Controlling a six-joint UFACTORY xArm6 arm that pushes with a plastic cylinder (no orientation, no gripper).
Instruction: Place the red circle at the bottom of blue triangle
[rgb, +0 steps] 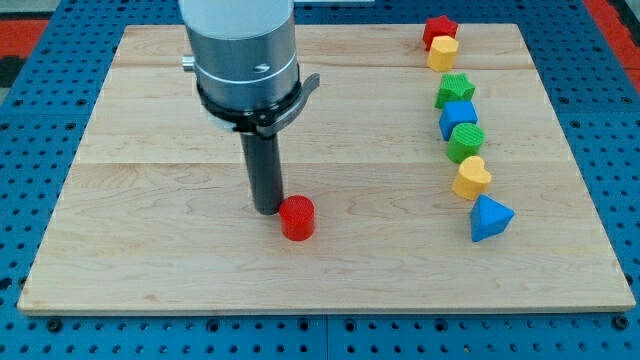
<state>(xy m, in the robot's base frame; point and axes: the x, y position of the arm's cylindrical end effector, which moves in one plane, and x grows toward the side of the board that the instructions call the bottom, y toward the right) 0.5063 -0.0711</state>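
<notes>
The red circle (297, 218), a short red cylinder, stands on the wooden board (150, 240) a little left of the middle, toward the view's bottom. The blue triangle (489, 218) lies near the view's right, at about the same height, far from the red circle. My tip (267, 209) rests on the board just left of the red circle, touching it or very nearly so. The rod rises from there to the large grey arm body (243, 50) at the view's top.
A column of blocks runs down the view's right above the blue triangle: red star (439, 28), yellow block (443, 53), green star (455, 91), blue cube (458, 120), green cylinder (466, 142), yellow heart (471, 178). A blue pegboard (30, 120) surrounds the board.
</notes>
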